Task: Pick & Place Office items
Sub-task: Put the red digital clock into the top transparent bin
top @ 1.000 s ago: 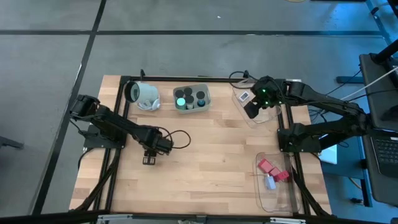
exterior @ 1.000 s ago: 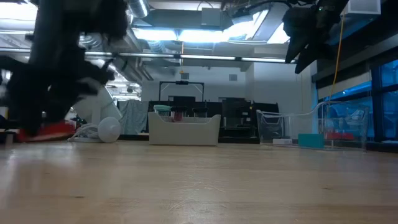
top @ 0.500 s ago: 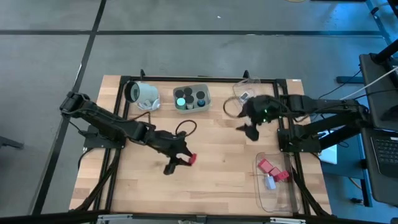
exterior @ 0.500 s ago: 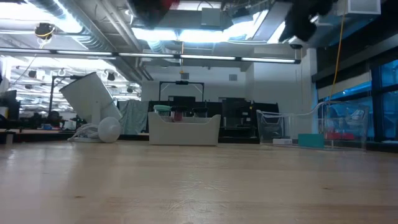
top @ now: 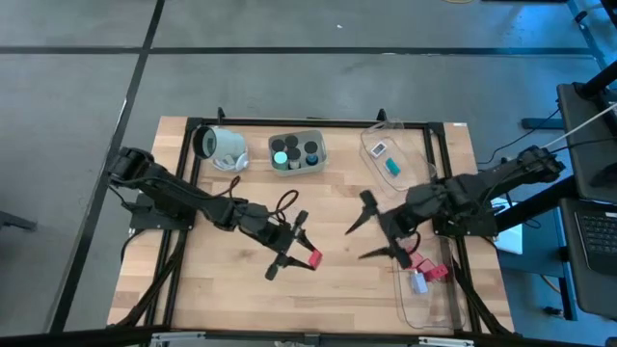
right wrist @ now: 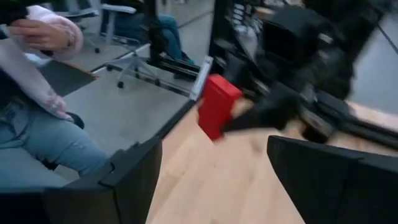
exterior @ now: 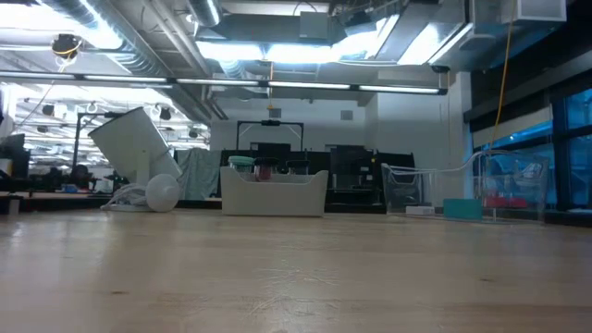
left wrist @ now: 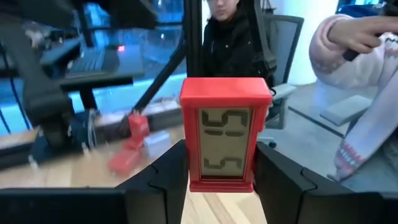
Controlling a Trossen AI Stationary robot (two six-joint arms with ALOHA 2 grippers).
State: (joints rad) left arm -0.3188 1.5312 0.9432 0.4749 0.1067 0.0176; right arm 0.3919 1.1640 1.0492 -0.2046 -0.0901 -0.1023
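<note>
High view: left hand (top: 294, 253) clenched on red block (top: 313, 258), seemingly mid-table; right hand (top: 371, 231) spread, empty.

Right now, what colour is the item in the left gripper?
Red block with a pale display face; clearest in the left wrist view.

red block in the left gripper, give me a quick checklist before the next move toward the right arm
1. Left gripper shut on the red block: ok.
2. Block sits upright and square between the fingers: ok, per left wrist view.
3. Right gripper open, facing the block: ok.
4. Gap remains between the two grippers: ok, apart in high view.
5. Clear tray by the right arm has room: ok, only a few items.
6. Block height above table: ok, well clear.
</note>
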